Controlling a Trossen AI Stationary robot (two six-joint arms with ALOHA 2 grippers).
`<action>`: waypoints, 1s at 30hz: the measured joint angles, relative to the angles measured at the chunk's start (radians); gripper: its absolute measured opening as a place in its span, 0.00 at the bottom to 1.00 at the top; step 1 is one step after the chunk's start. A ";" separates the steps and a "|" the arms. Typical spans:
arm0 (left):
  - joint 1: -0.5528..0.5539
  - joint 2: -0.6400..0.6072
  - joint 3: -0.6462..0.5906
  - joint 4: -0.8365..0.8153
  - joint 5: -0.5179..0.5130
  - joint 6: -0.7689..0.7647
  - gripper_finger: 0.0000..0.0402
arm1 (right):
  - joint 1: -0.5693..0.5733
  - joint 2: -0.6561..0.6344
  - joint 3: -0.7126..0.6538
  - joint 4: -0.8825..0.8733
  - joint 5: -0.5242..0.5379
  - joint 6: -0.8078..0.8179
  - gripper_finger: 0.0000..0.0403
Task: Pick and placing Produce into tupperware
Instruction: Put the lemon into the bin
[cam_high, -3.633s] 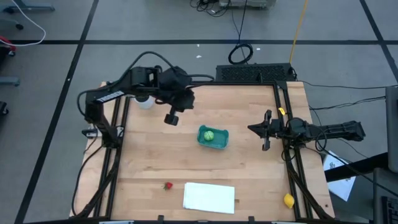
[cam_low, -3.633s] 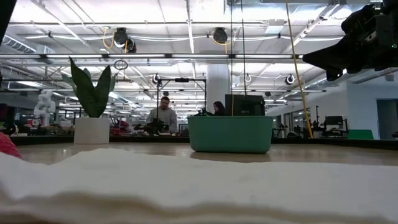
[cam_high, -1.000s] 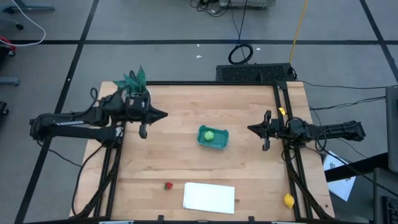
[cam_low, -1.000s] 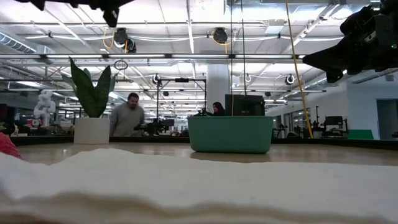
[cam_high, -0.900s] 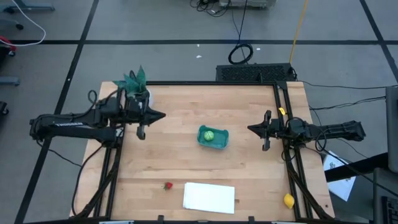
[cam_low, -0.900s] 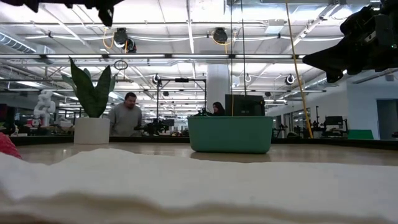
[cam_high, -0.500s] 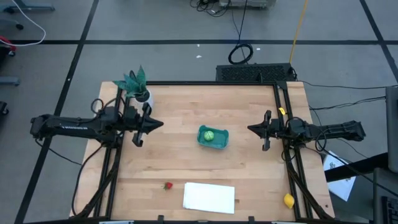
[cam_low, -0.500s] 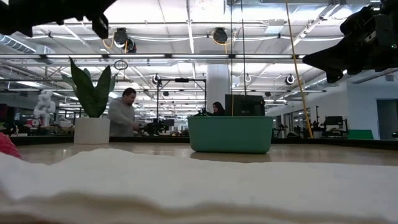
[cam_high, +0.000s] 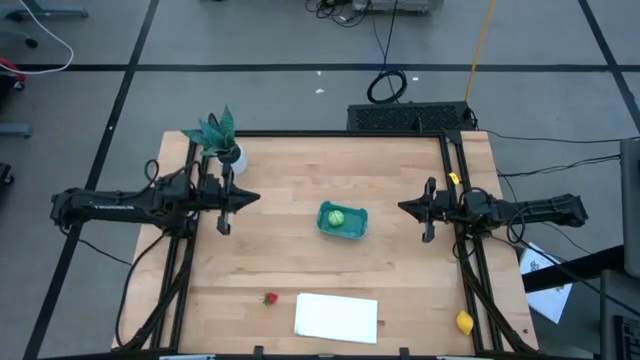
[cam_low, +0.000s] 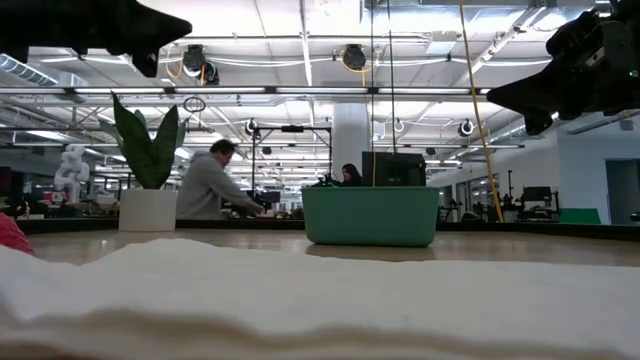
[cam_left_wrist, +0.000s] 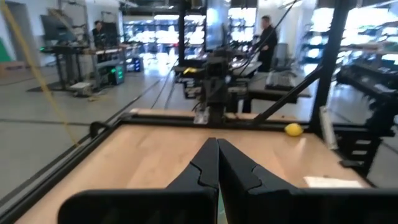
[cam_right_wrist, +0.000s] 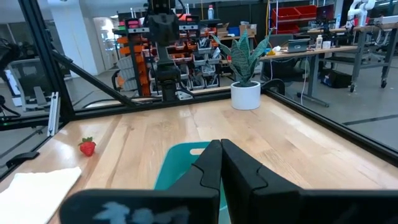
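The teal tupperware (cam_high: 343, 221) stands mid-table, with the light-green fruit (cam_high: 337, 216) lying inside it. The tub also shows in the low view (cam_low: 370, 215) and just beyond my right fingers (cam_right_wrist: 180, 163). The red strawberry (cam_high: 268, 298) lies on the wood near the near edge. The yellow lemon (cam_high: 464, 322) rests by the near right corner. My left gripper (cam_high: 255, 197) hovers shut over the table's left part, pointing right. My right gripper (cam_high: 402, 207) hovers shut to the right of the tub, pointing left.
A flat white sheet (cam_high: 337, 317) lies at the near edge, right of the strawberry. A teal leafy plant in a white pot (cam_high: 229, 154) stands at the far left corner, close behind my left gripper. Black frame rails (cam_high: 465, 260) run along both sides. A person (cam_low: 208, 187) moves in the room beyond.
My left gripper has drawn back toward the table's left edge and a little toward the near edge, sinking lower in the low view, its fingers staying shut. The right arm has kept still. The fruits and the tub have not moved.
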 joint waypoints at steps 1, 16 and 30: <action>0.001 -0.004 0.000 -0.014 -0.013 0.005 0.00 | 0.000 0.000 0.000 0.000 0.000 0.000 0.00; 0.000 -0.003 0.002 -0.179 -0.064 0.058 0.00 | 0.000 0.000 0.000 0.000 -0.071 -0.019 0.00; -0.001 -0.002 0.001 -0.264 -0.002 0.117 0.00 | 0.000 0.000 0.000 0.000 -0.072 -0.040 0.00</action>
